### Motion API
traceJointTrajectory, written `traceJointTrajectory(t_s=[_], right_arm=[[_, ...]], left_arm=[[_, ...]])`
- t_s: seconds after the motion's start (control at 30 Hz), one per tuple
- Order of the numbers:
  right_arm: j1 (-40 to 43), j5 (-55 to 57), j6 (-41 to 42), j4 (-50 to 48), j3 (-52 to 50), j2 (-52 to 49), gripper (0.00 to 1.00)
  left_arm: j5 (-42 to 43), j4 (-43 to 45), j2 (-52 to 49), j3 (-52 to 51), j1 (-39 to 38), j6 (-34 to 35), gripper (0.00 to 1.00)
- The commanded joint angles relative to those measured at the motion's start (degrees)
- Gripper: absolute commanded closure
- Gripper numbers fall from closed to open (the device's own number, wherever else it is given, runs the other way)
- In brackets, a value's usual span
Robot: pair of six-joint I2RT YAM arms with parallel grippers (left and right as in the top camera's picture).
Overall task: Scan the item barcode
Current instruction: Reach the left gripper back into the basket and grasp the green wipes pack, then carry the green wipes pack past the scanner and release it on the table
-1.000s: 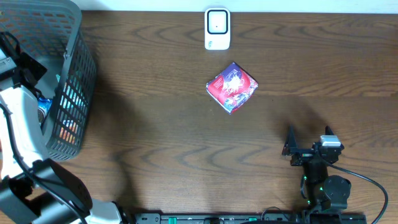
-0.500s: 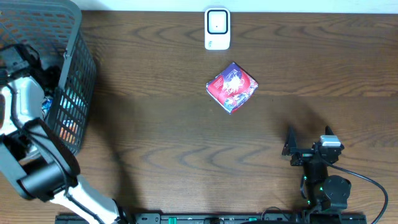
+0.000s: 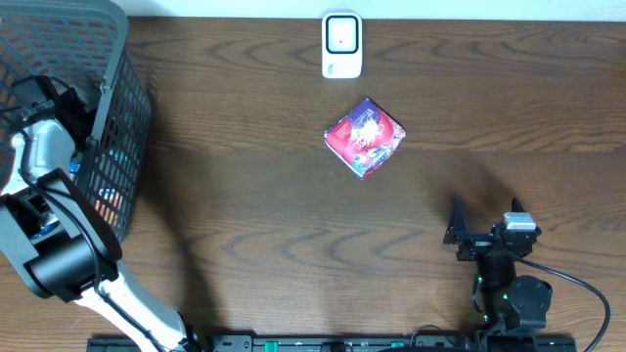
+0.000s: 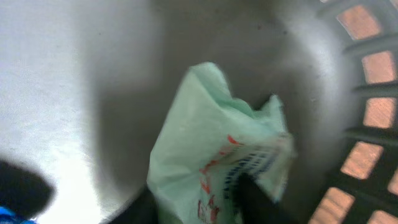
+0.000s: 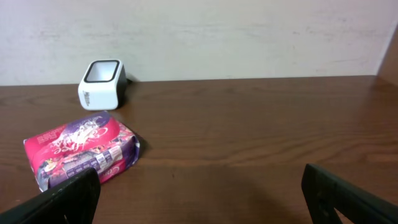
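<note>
One pale green plastic packet [image 4: 205, 143] sat in the one grey mesh basket [image 3: 122, 117], left fingers [image 4: 252, 198] flanking it but too blurred to call a pinch, while one pink-purple packet [image 3: 364, 137] lay on the brown table [image 3: 293, 225] near one white box scanner [image 3: 341, 44], right fingers [image 5: 62, 199] spread wide.

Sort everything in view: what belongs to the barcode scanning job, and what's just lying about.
Job: pale green packet, held in the left gripper; white scanner; grey basket around it.
Lying about: pink packet on the table, probably; right gripper, open and idle.
</note>
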State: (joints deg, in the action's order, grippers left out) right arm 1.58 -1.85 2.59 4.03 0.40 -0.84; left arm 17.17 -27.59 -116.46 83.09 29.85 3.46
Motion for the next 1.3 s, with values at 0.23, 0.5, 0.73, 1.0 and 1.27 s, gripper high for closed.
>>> traceJointTrajectory(t_s=[0.23,0.5,0.73,1.0,1.27], right_arm=[[0.2,0.0,0.8,0.2,-0.1,0.2,0.01],[0.2,0.0,0.8,0.2,-0.1,0.2,0.01],[0.2,0.0,0.8,0.2,-0.1,0.2,0.01],[0.2,0.0,0.8,0.2,-0.1,0.2,0.01],[0.2,0.0,0.8,0.2,-0.1,0.2,0.01]], left_arm=[[-0.2,-1.0,8.2,-0.3,0.0,1.2,0.92],[-0.2,-2.2,29.2,-0.3,0.0,3.3,0.92],[1.6,-2.8,46.6,-0.3,-0.1,12.5,0.93],[18.4,-5.0,55.2,-0.3,-11.9,14.1,0.92],[10.6,-6.5,45.2,-2.3,-33.5,14.0,0.93]])
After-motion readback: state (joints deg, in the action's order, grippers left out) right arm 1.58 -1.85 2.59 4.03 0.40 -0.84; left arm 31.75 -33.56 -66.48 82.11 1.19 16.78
